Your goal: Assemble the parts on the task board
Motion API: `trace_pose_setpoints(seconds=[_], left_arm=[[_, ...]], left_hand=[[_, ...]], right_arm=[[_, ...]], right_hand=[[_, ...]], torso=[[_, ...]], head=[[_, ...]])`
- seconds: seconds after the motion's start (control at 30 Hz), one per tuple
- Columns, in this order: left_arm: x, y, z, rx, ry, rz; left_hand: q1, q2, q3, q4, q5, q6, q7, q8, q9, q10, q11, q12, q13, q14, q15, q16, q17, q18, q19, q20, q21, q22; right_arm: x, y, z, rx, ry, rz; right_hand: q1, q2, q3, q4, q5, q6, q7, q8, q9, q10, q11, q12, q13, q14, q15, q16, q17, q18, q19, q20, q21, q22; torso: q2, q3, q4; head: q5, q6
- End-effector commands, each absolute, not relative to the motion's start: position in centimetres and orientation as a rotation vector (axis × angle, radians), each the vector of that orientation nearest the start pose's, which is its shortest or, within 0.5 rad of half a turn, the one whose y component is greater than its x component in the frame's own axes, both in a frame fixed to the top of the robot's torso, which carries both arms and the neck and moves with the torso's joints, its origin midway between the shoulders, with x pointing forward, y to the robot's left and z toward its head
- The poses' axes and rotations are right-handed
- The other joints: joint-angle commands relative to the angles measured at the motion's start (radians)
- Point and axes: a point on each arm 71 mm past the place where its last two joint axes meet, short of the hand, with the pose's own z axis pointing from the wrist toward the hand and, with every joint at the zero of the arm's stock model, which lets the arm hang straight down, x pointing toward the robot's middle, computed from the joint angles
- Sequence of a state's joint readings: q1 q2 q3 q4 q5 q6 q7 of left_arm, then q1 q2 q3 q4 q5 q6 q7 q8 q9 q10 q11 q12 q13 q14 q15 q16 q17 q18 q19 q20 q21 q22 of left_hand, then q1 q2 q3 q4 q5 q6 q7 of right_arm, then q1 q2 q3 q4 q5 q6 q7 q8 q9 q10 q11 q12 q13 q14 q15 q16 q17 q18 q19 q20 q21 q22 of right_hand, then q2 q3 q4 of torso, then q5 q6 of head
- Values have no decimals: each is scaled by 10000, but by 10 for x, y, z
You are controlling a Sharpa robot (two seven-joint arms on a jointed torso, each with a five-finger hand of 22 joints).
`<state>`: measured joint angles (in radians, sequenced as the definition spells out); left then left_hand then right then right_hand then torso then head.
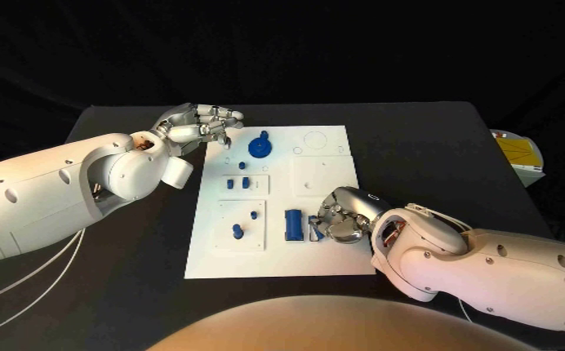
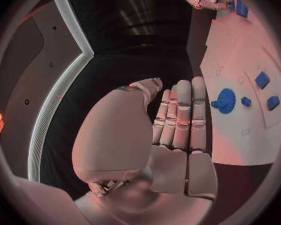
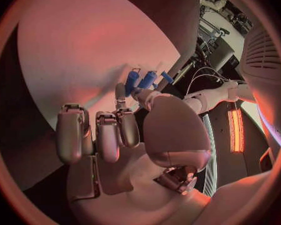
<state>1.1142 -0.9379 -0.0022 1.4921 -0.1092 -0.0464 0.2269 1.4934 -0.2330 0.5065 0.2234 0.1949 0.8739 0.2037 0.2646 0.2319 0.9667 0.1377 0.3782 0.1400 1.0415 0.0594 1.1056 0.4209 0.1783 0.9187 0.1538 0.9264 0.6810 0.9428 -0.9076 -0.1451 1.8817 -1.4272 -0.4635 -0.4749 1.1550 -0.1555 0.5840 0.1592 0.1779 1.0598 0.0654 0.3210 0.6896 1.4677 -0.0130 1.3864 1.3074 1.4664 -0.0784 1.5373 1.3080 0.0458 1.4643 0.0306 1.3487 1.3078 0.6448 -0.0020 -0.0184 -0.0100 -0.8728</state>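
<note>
Black cloth is hanging behind the black bench (image 1: 141, 269) in the head view, and the white task board (image 1: 279, 204) is lying flat in the middle of it. On the board a blue gear (image 1: 260, 148) is sitting near the far left corner, three small blue parts (image 1: 238, 183) are standing below it, two more blue pieces (image 1: 244, 224) are resting in the lower left panel, and a blue block (image 1: 293, 224) is lying just beside the right hand (image 1: 338, 216). That hand is reaching over the board's right side near its near edge, fingers bent toward a slim blue part (image 1: 314, 229); whether it is gripping that part I cannot tell from here. The left hand (image 1: 197, 125) is hovering at the board's far left corner, fingers loosely spread and carrying nothing. A yellow object (image 1: 519, 153) is lying off the bench's right edge.

From the left wrist, the left hand (image 2: 172, 130) is showing fingers straight and side by side, empty, above the dark bench, with the task board (image 2: 240, 135) beside them and the blue gear (image 2: 225, 100) lying near the fingertips. Small blue parts (image 2: 263, 79) are sitting farther along the board.

From the right wrist, the right hand (image 3: 115, 135) is pointing its curled fingers at the white board (image 3: 84, 50), and blue parts (image 3: 142, 79) are showing just beyond the thumb; contact is not clear.
</note>
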Motion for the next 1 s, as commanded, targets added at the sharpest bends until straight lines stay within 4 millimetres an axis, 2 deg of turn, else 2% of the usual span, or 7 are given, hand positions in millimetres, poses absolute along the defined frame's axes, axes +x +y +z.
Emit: trace_pose_setpoints(seconds=[0.03, 0.33, 0.47, 0.53, 0.67, 0.73, 1.0], left_arm=[[473, 248, -215, -11111, 17127, -15640], [473, 249, -215, -11117, 17141, -15631], [473, 249, -215, -11120, 17145, -15626], [473, 249, -215, -11121, 17146, -15626], [473, 249, -215, -11123, 17150, -15622], [473, 249, -215, -11126, 17150, -15617], [473, 249, -215, -11136, 17157, -15598]], left_hand=[[-29, -24, 36, 3, 56, -41, 6, -59, -13, -72, -14, 39, -7, -39, -1, -51, -8, 54, 49, -14, -55, -15], [-50, -19, 35, 13, 54, -46, 11, -59, -13, -81, -8, 45, -7, -43, 5, -50, -9, 53, 47, -9, -57, -16], [-69, -18, 33, 23, 53, -51, 15, -59, -13, -88, -4, 49, -7, -45, 10, -48, -10, 52, 46, -5, -60, -17], [-69, -18, 33, 23, 53, -51, 15, -59, -13, -88, -4, 49, -7, -45, 10, -48, -10, 52, 46, -5, -60, -17], [-69, -18, 33, 23, 53, -51, 15, -59, -13, -88, -4, 49, -7, -45, 10, -48, -10, 52, 46, -5, -60, -17], [-85, -14, 32, 32, 53, -54, 17, -58, -12, -94, -2, 53, -7, -46, 14, -47, -11, 52, 45, -1, -62, -19], [-85, -14, 32, 32, 53, -54, 17, -58, -12, -94, -2, 53, -7, -46, 14, -47, -11, 52, 45, -1, -62, -19]], right_arm=[[335, -152, -292, 936, 20561, 6572], [335, -153, -292, 945, 20528, 6590], [336, -154, -292, 978, 20461, 6547], [336, -155, -292, 1007, 20421, 6528], [336, -155, -292, 1050, 20353, 6526], [336, -156, -292, 1068, 20318, 6522], [336, -160, -289, 1093, 20141, 6576]], right_hand=[[-76, -13, 1370, -1475, 10, 16, -82, 3, -17, 460, -53, -7, 1605, 841, 0, 11, 1561, -29, 351, 19, -32, 2056], [-377, -23, 985, -1191, -74, 70, -134, 41, 14, 464, -94, 3, 1618, 844, -34, 14, 1573, -30, 355, -11, -40, 2056], [-680, -14, 676, -826, -183, 111, -141, 21, -13, 466, -99, 10, 1628, 846, -38, 15, 1578, -31, 358, -21, -46, 2056], [-1048, 2, 401, -366, -383, 159, -122, -11, -58, 457, -80, -15, 1619, 846, -27, 15, 1581, -26, 350, -17, -84, 2048], [-1588, -202, -247, 344, -73, 221, -98, -64, -123, 441, -57, -66, 1599, 843, -9, 11, 1569, -22, 344, -8, -122, 2041], [-1733, -326, -757, 806, 613, 260, -117, -101, -161, 439, -75, -75, 1601, 841, -22, 10, 1567, -22, 346, -16, -128, 2041], [-1340, -307, -1259, 1076, 481, 324, -144, -114, -186, 437, -96, -91, 1599, 844, -42, 12, 1580, -22, 354, -31, -128, 2044]], torso=[[6, 3, 2], [-4, 3, -1], [-1, 8, 4], [-3, 5, -1], [3, 6, -1], [3, 11, -2], [-7, 9, -13]], head=[[10, 2], [27, 2], [22, 2], [21, 2], [22, 2], [19, 2], [17, 2]])
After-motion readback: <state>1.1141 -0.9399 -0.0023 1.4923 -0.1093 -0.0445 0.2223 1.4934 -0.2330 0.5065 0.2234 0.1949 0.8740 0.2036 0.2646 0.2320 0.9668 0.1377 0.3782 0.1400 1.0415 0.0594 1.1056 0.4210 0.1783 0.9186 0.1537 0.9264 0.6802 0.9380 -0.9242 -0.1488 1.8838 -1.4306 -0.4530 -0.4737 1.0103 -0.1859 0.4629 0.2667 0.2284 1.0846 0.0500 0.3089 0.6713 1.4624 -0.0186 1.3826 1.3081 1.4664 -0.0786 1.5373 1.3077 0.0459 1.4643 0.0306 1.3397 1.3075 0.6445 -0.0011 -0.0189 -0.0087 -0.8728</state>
